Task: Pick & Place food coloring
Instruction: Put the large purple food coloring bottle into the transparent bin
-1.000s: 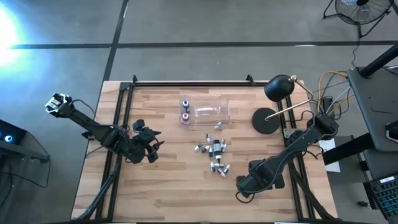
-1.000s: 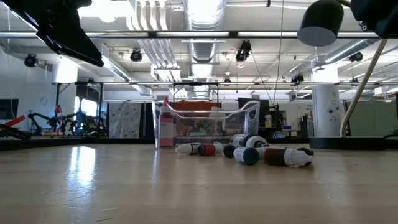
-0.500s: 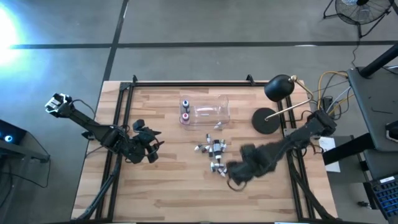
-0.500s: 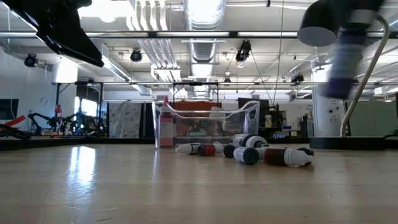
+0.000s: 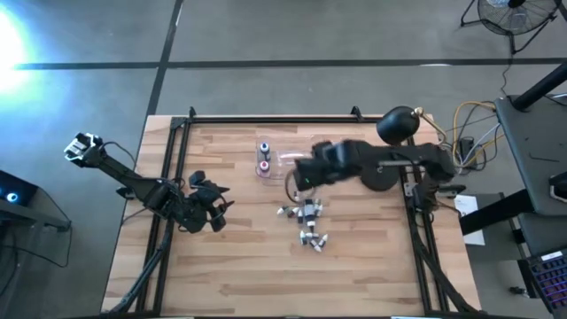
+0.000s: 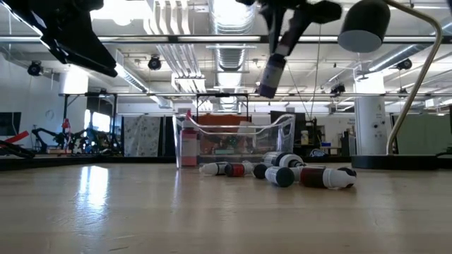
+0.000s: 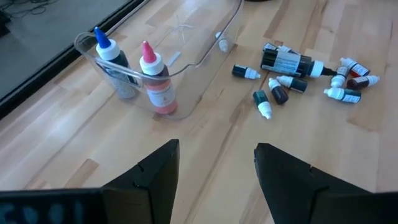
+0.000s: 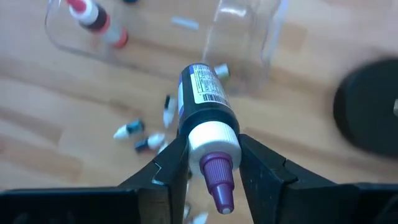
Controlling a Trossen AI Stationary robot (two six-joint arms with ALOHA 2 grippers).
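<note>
A: Where is the right gripper (image 8: 208, 163) relative to the clear box (image 5: 301, 158)?

B: Above it, near the box's right end in the high view. Its fingers are clamped on a dark bottle (image 8: 205, 118) with a white collar and a purple tip. In the low view that bottle (image 6: 271, 73) hangs tilted, well above the box (image 6: 233, 141), touching nothing else.

A: And the rest of the food coloring?

B: Two taller bottles stand upright inside the box at its left end: a blue-tipped one (image 7: 111, 62) and a pink-tipped one (image 7: 155, 81), just beside each other. The small bottles (image 5: 306, 221) lie scattered on the wooden table (image 5: 239, 257) just in front of the box, on their sides. From the left wrist view a larger dark bottle with a white label (image 7: 289, 62) lies among them, with little white-capped ones near it.

A: The left gripper (image 5: 213, 206)?

B: It waits well to the left of the box, over the table, with its fingers (image 7: 155, 180) spread apart and nothing between them.

A: Anything else near the box?

B: A black desk lamp (image 5: 390, 142) stands just to its right, its round base on the table.
</note>
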